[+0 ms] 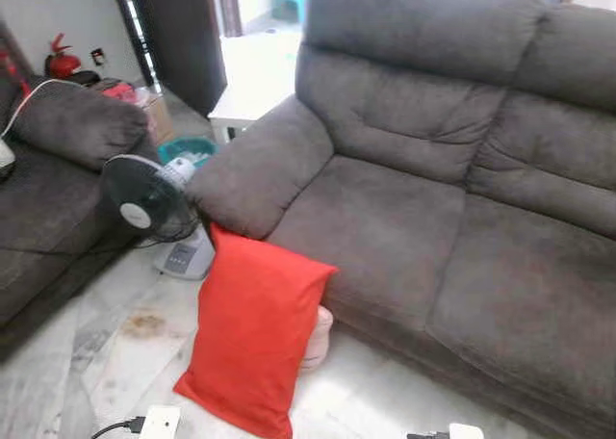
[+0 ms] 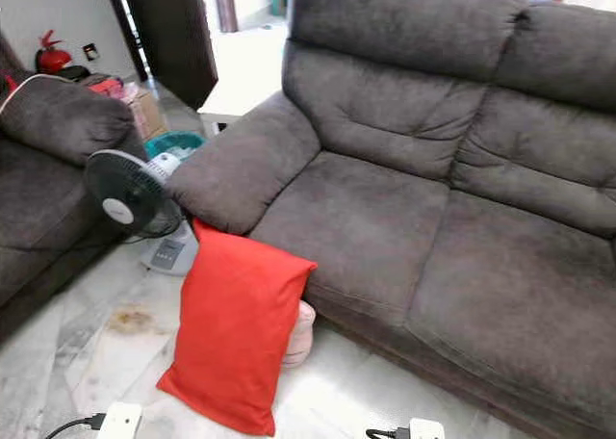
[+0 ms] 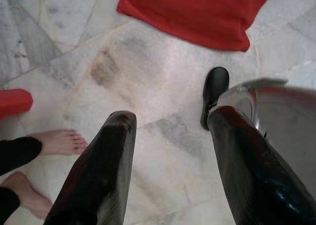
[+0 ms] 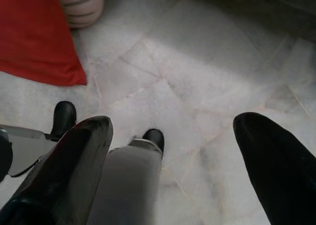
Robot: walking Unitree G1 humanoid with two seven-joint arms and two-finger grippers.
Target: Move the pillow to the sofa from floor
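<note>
A red pillow (image 1: 255,338) stands on its edge on the marble floor, leaning against the front of the grey sofa (image 1: 385,227) below its left armrest. The sofa seat is bare. My left gripper (image 3: 170,119) hangs open over the floor, a short way from the pillow's (image 3: 197,13) lower edge. Open too, my right gripper (image 4: 173,124) points down at the floor, with the pillow's corner (image 4: 34,37) off to one side. Nothing is between the fingers of either one.
A pink striped object (image 1: 316,338) sits behind the pillow. A standing fan (image 1: 149,200) is left of the armrest, beside a second grey sofa (image 1: 58,169). A person's bare feet (image 3: 59,141) stand close to my left gripper. A white low table (image 1: 255,83) stands behind.
</note>
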